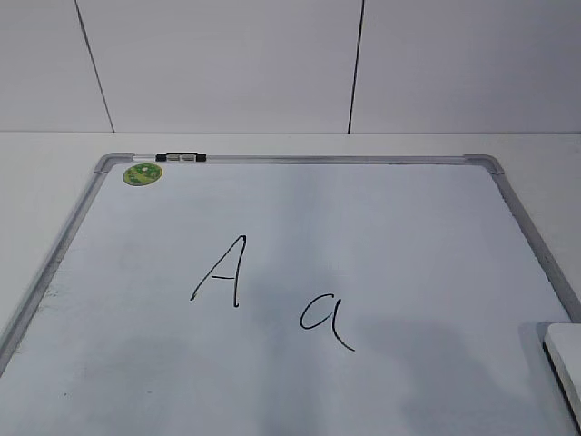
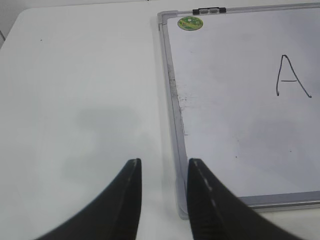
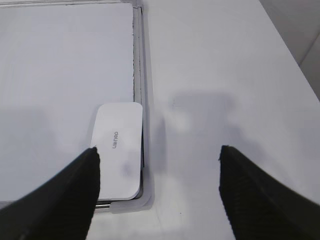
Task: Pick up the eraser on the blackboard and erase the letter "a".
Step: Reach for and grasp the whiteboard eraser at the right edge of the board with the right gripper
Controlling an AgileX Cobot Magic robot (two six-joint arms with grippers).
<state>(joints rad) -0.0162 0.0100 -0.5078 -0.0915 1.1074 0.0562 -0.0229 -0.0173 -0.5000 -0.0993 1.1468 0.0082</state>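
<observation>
The blackboard (image 1: 381, 227) is a white board with a grey frame lying flat on the table. The small letter "a" (image 1: 325, 318) is written near its middle, right of a capital "A" (image 1: 221, 271). The white eraser (image 3: 119, 150) lies in the board's near right corner; only its edge shows in the exterior view (image 1: 565, 359). My right gripper (image 3: 157, 150) is open and empty, above that corner, its left finger over the eraser's left side. My left gripper (image 2: 164, 162) is open and empty above the board's near left corner (image 2: 181, 200).
A round green sticker (image 1: 142, 173) and a black clip (image 1: 180, 157) sit at the board's far left corner. White table (image 2: 80, 90) surrounds the board, with a tiled wall (image 1: 272, 64) behind.
</observation>
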